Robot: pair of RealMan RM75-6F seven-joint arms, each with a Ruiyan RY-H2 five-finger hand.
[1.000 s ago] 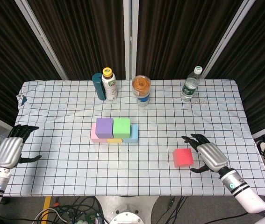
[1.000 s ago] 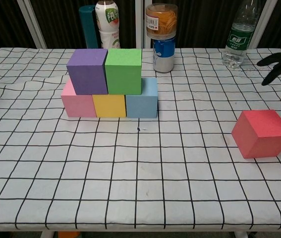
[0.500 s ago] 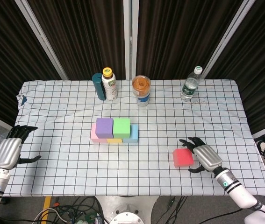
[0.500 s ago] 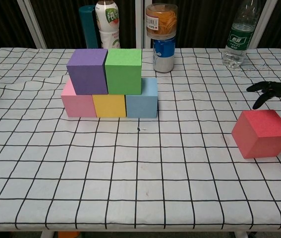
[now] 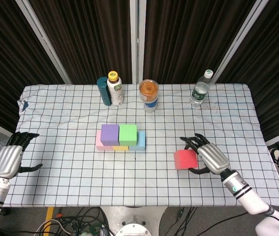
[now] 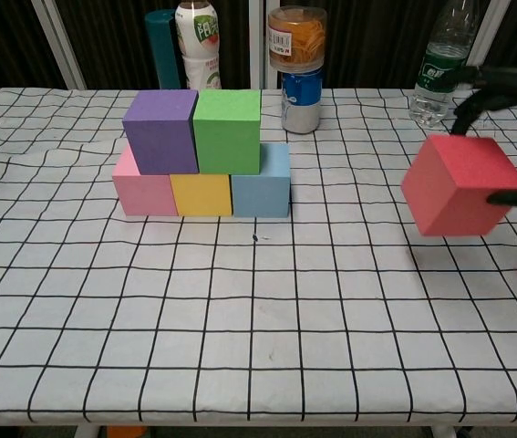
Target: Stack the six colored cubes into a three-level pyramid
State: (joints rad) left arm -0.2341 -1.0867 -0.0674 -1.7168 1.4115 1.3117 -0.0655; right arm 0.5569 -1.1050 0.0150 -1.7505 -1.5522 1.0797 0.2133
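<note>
legible text is scarce. white bottle (image 6: 197,38) at 12 o'clock, behind the purple cube (image 6: 160,130): green characters on its label, too blurred to read. jar of rubber bands (image 6: 296,36): white sticker with a barcode, digits not readable. clear water bottle (image 6: 440,66) at 1 o'clock: green label with white marks, unreadable. cubes carry no print.

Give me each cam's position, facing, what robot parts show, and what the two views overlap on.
Head view: high above the near table edge, looking steeply down at the white checked tablecloth; both arms show, left robot hand idle, right robot hand gripping the red foam cube.
Chest view: low at the near edge, looking obliquely down across; only the right robot hand's fingers show.
Shared: red cube, five-cube stack, bottles.
</note>
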